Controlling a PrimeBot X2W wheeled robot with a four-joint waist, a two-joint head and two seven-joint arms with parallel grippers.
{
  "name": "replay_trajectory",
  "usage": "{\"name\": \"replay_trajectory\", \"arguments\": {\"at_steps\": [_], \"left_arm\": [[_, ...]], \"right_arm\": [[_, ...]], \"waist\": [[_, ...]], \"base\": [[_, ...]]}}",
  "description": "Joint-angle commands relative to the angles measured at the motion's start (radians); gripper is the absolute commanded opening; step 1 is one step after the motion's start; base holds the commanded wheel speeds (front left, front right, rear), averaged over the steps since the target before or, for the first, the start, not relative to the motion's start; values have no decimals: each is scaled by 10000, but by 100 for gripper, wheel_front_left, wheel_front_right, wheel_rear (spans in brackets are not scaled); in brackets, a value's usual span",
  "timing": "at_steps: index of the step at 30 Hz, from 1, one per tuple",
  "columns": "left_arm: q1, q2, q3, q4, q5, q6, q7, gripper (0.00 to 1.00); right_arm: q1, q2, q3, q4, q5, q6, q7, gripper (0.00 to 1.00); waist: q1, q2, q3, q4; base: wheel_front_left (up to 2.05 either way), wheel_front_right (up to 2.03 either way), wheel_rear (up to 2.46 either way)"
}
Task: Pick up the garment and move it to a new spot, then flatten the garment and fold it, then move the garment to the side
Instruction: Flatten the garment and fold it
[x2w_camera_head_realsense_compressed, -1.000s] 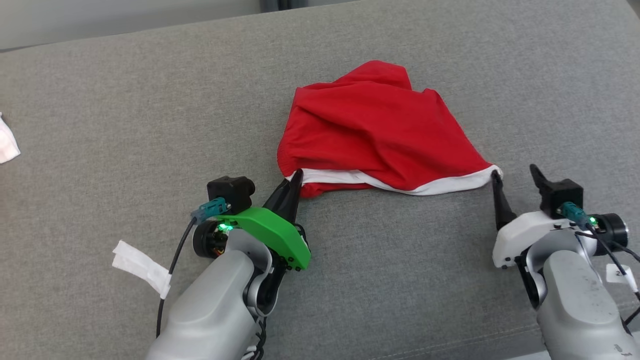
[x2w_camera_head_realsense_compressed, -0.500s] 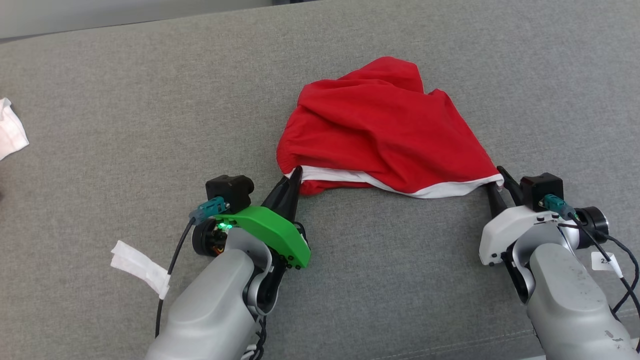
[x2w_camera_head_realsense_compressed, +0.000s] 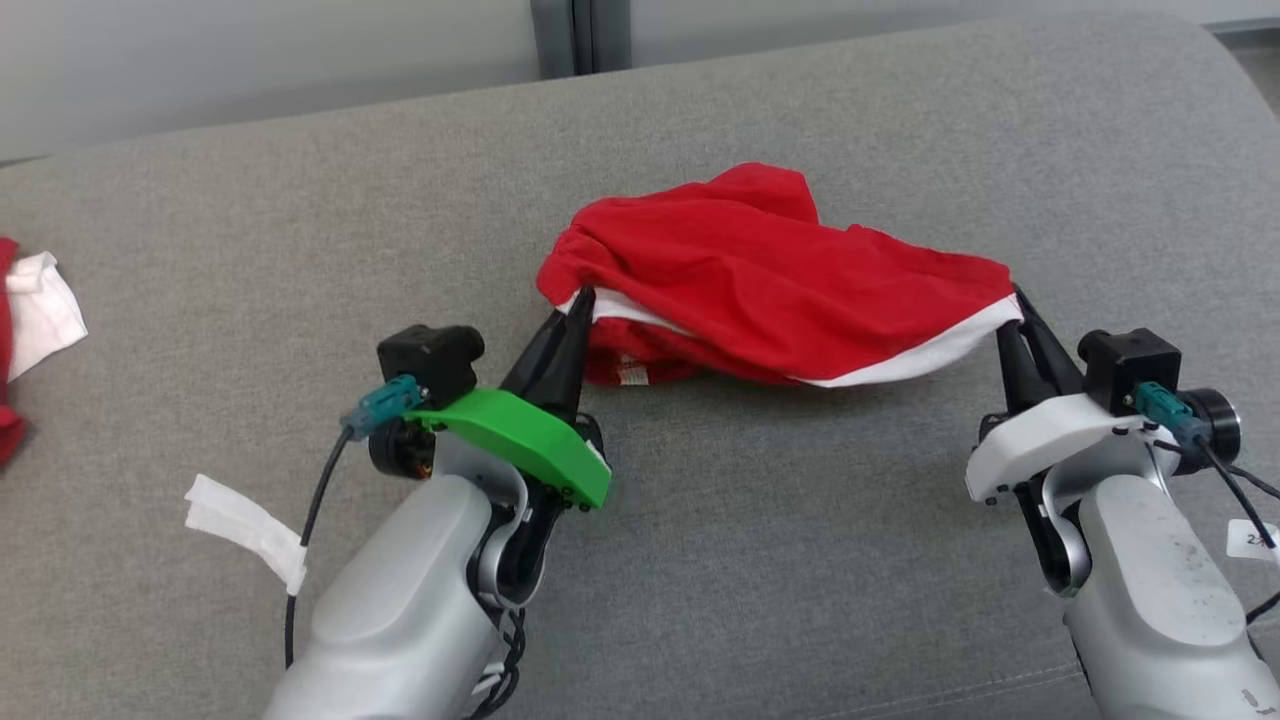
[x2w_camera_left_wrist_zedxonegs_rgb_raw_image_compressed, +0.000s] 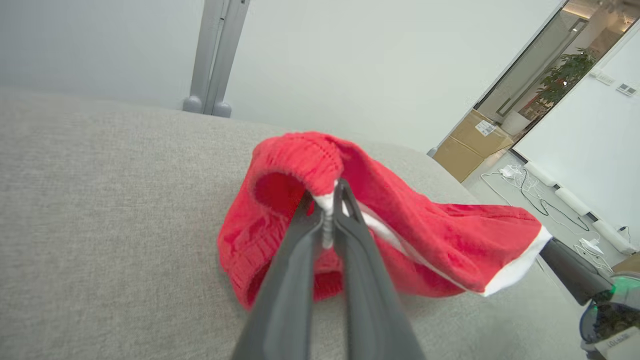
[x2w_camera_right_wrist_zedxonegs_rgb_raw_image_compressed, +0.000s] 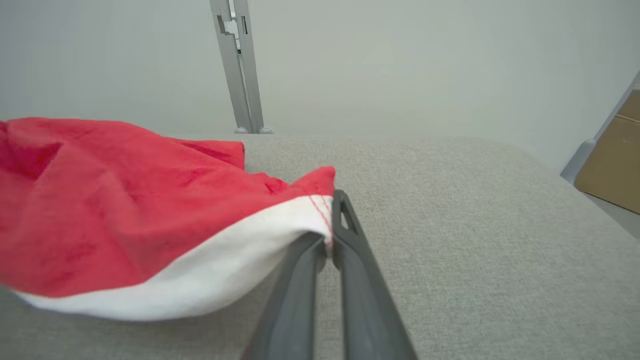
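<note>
Left tool (x2w_camera_head_realsense_compressed: 578, 302), jaws closed, grips the white-edged hem at the left corner of the red garment (x2w_camera_head_realsense_compressed: 760, 275). My right tool (x2w_camera_head_realsense_compressed: 1016, 310), jaws closed, grips the same hem at its right corner. I see the garment stretched between both tools, its underside sagging onto the grey couch (x2w_camera_head_realsense_compressed: 750, 560), nearer the couch's far edge than its near edge.

The left claw (x2w_camera_head_realsense_compressed: 580, 297) and the right claw (x2w_camera_head_realsense_compressed: 1018, 300) are each clamped on an edge of the garment (x2w_camera_head_realsense_compressed: 760, 270), with the fingers tilted upward. The left forearm (x2w_camera_head_realsense_compressed: 400, 600) and the right forearm (x2w_camera_head_realsense_compressed: 1160, 590) reach forward, well apart.
</note>
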Motion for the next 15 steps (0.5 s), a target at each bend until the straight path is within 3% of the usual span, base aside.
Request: {"name": "replay_trajectory", "arguments": {"at_steps": [1, 8, 15], "left_arm": [[91, 142, 137, -373, 59, -33, -84, 0], [59, 981, 652, -3093, 429, 240, 7, 0], [-595, 2210, 1141, -6791, 645, 935, 1106, 0]], "right_arm": [[261, -138, 24, -468, 67, -10, -32, 0], [1025, -593, 101, -3530, 67, -10, 244, 0], [1661, -666, -159, -7873, 140, -10, 1561, 0]], "waist": [[0, 0, -685, -67], [0, 0, -1828, -67], [0, 0, -2374, -112]], "base": [[0, 0, 0], [0, 0, 0], [0, 0, 0]]}}
